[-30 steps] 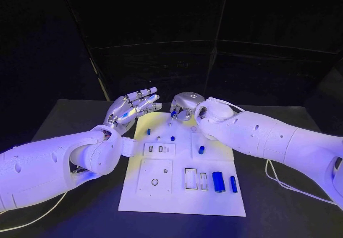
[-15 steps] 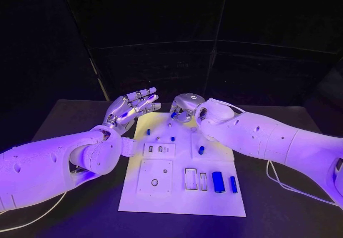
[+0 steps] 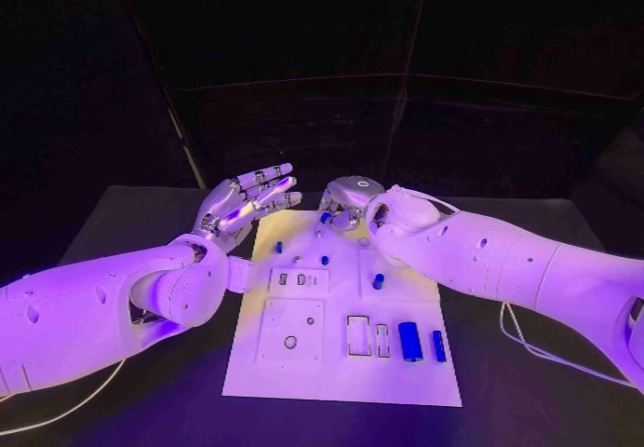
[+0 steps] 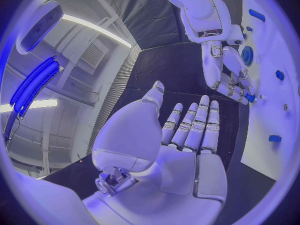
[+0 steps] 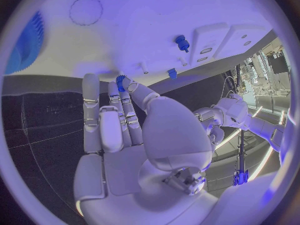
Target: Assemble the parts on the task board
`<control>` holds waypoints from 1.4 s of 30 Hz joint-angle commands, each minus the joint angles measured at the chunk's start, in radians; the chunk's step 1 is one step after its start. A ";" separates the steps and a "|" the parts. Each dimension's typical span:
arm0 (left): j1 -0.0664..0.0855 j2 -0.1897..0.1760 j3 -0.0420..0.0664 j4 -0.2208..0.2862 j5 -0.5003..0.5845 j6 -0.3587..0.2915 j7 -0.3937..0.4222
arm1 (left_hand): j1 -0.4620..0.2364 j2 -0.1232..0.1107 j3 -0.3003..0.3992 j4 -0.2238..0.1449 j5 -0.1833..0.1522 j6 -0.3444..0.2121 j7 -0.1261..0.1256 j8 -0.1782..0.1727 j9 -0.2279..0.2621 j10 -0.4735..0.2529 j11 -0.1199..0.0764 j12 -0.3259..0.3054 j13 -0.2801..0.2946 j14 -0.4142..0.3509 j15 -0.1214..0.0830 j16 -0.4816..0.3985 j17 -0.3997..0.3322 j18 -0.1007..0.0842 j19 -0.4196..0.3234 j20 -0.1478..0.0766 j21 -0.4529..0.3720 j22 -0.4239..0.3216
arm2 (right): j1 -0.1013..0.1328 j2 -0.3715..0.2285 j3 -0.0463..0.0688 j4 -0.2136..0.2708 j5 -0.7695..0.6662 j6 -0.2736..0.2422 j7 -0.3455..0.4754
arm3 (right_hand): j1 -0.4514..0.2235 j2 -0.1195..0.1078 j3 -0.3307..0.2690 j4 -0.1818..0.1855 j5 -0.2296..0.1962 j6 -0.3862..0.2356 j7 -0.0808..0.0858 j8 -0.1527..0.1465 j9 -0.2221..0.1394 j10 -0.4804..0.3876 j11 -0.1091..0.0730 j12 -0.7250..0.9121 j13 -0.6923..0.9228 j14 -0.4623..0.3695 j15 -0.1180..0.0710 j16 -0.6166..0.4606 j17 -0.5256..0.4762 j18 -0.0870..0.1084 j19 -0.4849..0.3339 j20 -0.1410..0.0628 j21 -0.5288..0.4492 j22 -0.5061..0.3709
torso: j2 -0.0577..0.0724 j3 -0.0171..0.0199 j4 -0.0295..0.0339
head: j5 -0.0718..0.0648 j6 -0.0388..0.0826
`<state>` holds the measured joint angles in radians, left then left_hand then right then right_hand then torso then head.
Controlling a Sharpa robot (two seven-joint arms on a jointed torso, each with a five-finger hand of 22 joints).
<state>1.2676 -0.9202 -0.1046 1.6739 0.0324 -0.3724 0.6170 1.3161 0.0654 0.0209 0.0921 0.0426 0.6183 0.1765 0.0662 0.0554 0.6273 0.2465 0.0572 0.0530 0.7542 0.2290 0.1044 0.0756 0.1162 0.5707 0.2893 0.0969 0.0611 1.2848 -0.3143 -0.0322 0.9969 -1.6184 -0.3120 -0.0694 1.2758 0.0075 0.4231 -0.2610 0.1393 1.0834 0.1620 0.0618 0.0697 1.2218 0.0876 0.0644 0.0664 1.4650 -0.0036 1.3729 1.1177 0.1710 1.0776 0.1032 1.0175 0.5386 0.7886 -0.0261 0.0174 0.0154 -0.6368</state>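
Observation:
The white task board [image 3: 288,368] lies in the middle of the table. My right hand [image 3: 349,197] hovers over its far edge with fingers curled down, pinching a small blue part [image 3: 327,216] at its fingertips; the same blue part [image 5: 120,80] shows in the right wrist view and again as the blue part [image 4: 250,97] in the left wrist view. My left hand [image 3: 248,200] hangs above the board's far left corner, palm sideways, fingers spread and holding nothing. Small blue pegs [image 3: 279,247] [image 3: 325,261] [image 3: 379,280] sit on the far half of the board.
Two larger blue cylinders [image 3: 409,341] [image 3: 439,345] lie near the board's right front, beside rectangular slots [image 3: 358,335]. A round hole [image 3: 290,343] is in the left front plate. Both white forearms reach in over the board's sides. Black table [image 3: 537,391] surrounds the board.

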 commanded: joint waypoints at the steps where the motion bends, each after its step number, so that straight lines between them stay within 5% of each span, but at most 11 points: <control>1: 0.002 0.001 0.001 0.000 -0.008 0.009 0.010 | 0.008 0.001 -0.001 -0.006 0.004 -0.005 0.107 -0.006 -0.001 0.000 0.006 -0.005 0.000 -0.003 0.002 -0.004 -0.001 0.014 0.007 0.000 -0.006 -0.001 | 0.002 0.000 0.000 0.002 -0.006 -0.012 -0.005 | -0.010 -0.010 0.006 0.004 0.000 -0.008 0.006 0.001 -0.002 -0.018 0.005 -0.004 -0.003 0.032 0.009 0.008 0.002 0.014 -0.005 0.002 0.005 0.000 | 0.000 0.0002 -0.0001 | 0.000 0.001; 5: 0.002 0.000 0.001 0.000 -0.008 0.009 0.010 | 0.008 0.001 -0.001 -0.006 0.004 -0.005 0.107 -0.006 -0.001 0.000 0.006 -0.005 0.000 -0.003 0.002 -0.004 -0.001 0.014 0.007 0.000 -0.006 -0.001 | 0.002 0.003 0.000 -0.004 -0.006 -0.019 -0.006 | -0.041 -0.058 -0.021 0.018 -0.019 -0.119 0.024 0.000 -0.009 -0.153 0.031 -0.004 -0.006 0.009 0.033 -0.027 -0.065 0.013 -0.024 0.019 -0.013 -0.012 | 0.000 -0.0002 -0.0003 | -0.002 0.003; 8: 0.002 0.000 0.001 -0.001 -0.008 0.009 0.010 | 0.008 0.001 -0.001 -0.006 0.004 -0.005 0.107 -0.006 -0.001 0.000 0.006 -0.005 0.000 -0.003 0.002 -0.004 -0.001 0.014 0.007 0.000 -0.006 -0.001 | 0.003 0.004 0.000 -0.006 -0.006 -0.028 -0.005 | -0.035 -0.081 -0.076 0.032 -0.027 -0.257 0.009 -0.002 -0.008 -0.248 0.035 0.002 -0.003 -0.017 0.035 -0.077 -0.154 0.014 -0.040 0.028 -0.039 -0.031 | 0.001 0.0004 0.0008 | -0.002 0.003; 10: 0.002 0.000 0.001 -0.002 -0.008 0.009 0.010 | 0.008 0.001 -0.001 -0.006 0.004 -0.005 0.107 -0.006 -0.001 0.000 0.006 -0.005 0.000 -0.003 0.002 -0.004 -0.001 0.014 0.007 0.000 -0.006 -0.001 | 0.003 0.003 0.000 -0.006 -0.005 -0.036 -0.004 | -0.026 -0.081 -0.104 0.042 -0.027 -0.291 0.002 -0.002 -0.008 -0.266 0.036 0.010 -0.001 -0.020 0.036 -0.085 -0.167 0.015 -0.039 0.030 -0.049 -0.039 | 0.001 0.0007 0.0007 | -0.001 0.003; 17: 0.002 -0.002 0.001 -0.003 -0.008 0.011 0.010 | 0.008 0.001 -0.001 -0.006 0.004 -0.005 0.107 -0.006 -0.001 0.000 0.006 -0.005 0.000 -0.003 0.002 -0.004 -0.001 0.014 0.007 0.000 -0.006 -0.001 | 0.003 -0.024 0.000 0.018 0.016 -0.095 0.008 | 0.003 -0.065 -0.147 0.056 -0.003 -0.236 0.013 0.008 0.000 -0.248 0.030 0.047 0.004 -0.007 0.031 -0.077 -0.152 0.015 -0.024 0.026 -0.055 -0.051 | -0.001 0.0010 -0.0020 | -0.006 0.005; 22: 0.003 -0.010 0.001 -0.005 -0.008 0.010 0.011 | 0.008 0.001 -0.001 -0.007 0.004 -0.005 0.107 -0.006 -0.001 0.000 0.006 -0.005 0.000 -0.003 0.002 -0.004 -0.001 0.014 0.007 0.000 -0.006 -0.001 | 0.003 -0.094 0.001 0.085 0.084 -0.148 0.017 | 0.010 -0.046 -0.150 0.068 0.034 -0.169 0.024 0.025 0.007 -0.176 0.029 0.093 0.008 0.013 0.029 -0.042 -0.088 0.015 -0.004 0.023 -0.044 -0.050 | -0.006 0.0016 -0.0121 | -0.009 0.011; 25: 0.003 -0.016 0.001 -0.003 -0.008 0.009 0.010 | 0.008 0.001 0.000 -0.007 0.004 -0.004 0.107 -0.006 -0.001 0.001 0.006 -0.005 0.000 -0.002 0.002 -0.004 -0.001 0.014 0.008 0.000 -0.006 -0.001 | 0.003 -0.155 0.014 0.144 0.115 -0.151 0.010 | 0.007 -0.046 -0.146 0.073 0.039 -0.137 0.024 0.033 0.008 -0.144 0.025 0.106 0.006 0.022 0.026 -0.021 -0.052 0.015 0.003 0.021 -0.036 -0.049 | -0.011 0.0027 -0.0228 | -0.009 0.012; 30: 0.004 -0.020 0.001 -0.002 -0.008 0.010 0.010 | 0.008 0.001 0.000 -0.007 0.004 -0.002 0.107 -0.006 -0.001 0.002 0.006 -0.005 0.000 -0.002 0.001 -0.004 -0.001 0.014 0.008 0.000 -0.006 -0.001 | 0.004 -0.245 0.042 0.235 0.150 -0.131 -0.028 | 0.002 -0.048 -0.141 0.081 0.037 -0.109 0.014 0.035 0.007 -0.045 0.005 0.152 0.020 0.032 0.014 0.006 -0.004 0.016 0.009 0.013 -0.026 -0.046 | -0.012 0.0054 -0.0260 | -0.007 0.013; 33: 0.004 -0.022 0.000 -0.003 -0.008 0.010 0.010 | 0.008 0.001 0.000 -0.007 0.004 -0.002 0.107 -0.006 -0.001 0.002 0.006 -0.005 0.000 -0.002 0.001 -0.004 -0.001 0.014 0.008 0.000 -0.006 -0.001 | 0.004 -0.297 0.056 0.281 0.160 -0.089 -0.074 | -0.014 -0.074 -0.162 0.092 0.029 -0.109 -0.005 0.032 0.003 0.056 -0.021 0.214 0.054 0.040 -0.005 0.029 0.037 0.017 0.016 -0.001 -0.019 -0.044 | -0.012 0.0050 -0.0254 | -0.010 0.014; 38: 0.005 -0.024 0.000 -0.004 -0.008 0.011 0.010 | 0.009 0.002 0.000 -0.007 0.004 -0.001 0.107 -0.006 -0.001 0.004 0.006 -0.004 0.000 -0.002 0.001 -0.004 -0.001 0.014 0.010 0.000 -0.006 -0.001 | 0.004 -0.349 0.069 0.309 0.184 0.019 -0.147 | -0.064 -0.130 -0.248 0.156 0.043 -0.138 -0.024 0.024 -0.001 0.146 -0.041 0.367 0.168 0.060 -0.025 0.083 0.151 0.008 0.049 -0.023 0.010 -0.004 | -0.011 0.0044 -0.0282 | -0.007 0.013; 42: 0.005 -0.021 0.000 -0.006 -0.008 0.012 0.009 | 0.009 0.002 0.000 -0.007 0.004 -0.001 0.107 -0.006 -0.001 0.004 0.006 -0.004 0.000 -0.002 0.001 -0.004 -0.001 0.014 0.010 0.000 -0.006 -0.001 | 0.004 -0.362 0.072 0.300 0.206 0.088 -0.178 | -0.006 -0.138 -0.374 0.291 0.071 -0.182 -0.015 0.035 0.002 0.054 -0.032 0.695 0.511 0.063 -0.017 0.113 0.207 -0.001 0.071 -0.021 0.035 0.031 | -0.010 0.0043 -0.0268 | -0.009 0.012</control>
<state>1.2705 -0.9425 -0.1047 1.6680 0.0323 -0.3723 0.6169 1.3161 0.0654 0.0209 0.0921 0.0426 0.6183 0.1764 0.0662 0.0555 0.6273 0.2465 0.0572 0.0530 0.7542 0.2290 0.1043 0.0759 0.1160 0.5707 0.2893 0.0970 0.0611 1.2869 -0.6769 0.0381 1.2980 -1.4540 -0.3210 -0.1855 1.2604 -0.1297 0.0623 0.0105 0.2069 0.9089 0.1442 0.0926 0.0715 1.2820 0.0523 0.7130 0.5273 1.4669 -0.0238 1.4818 1.3054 0.1710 1.1456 0.0816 1.0495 0.5649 0.7771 -0.0213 -0.0105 0.0083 -0.6241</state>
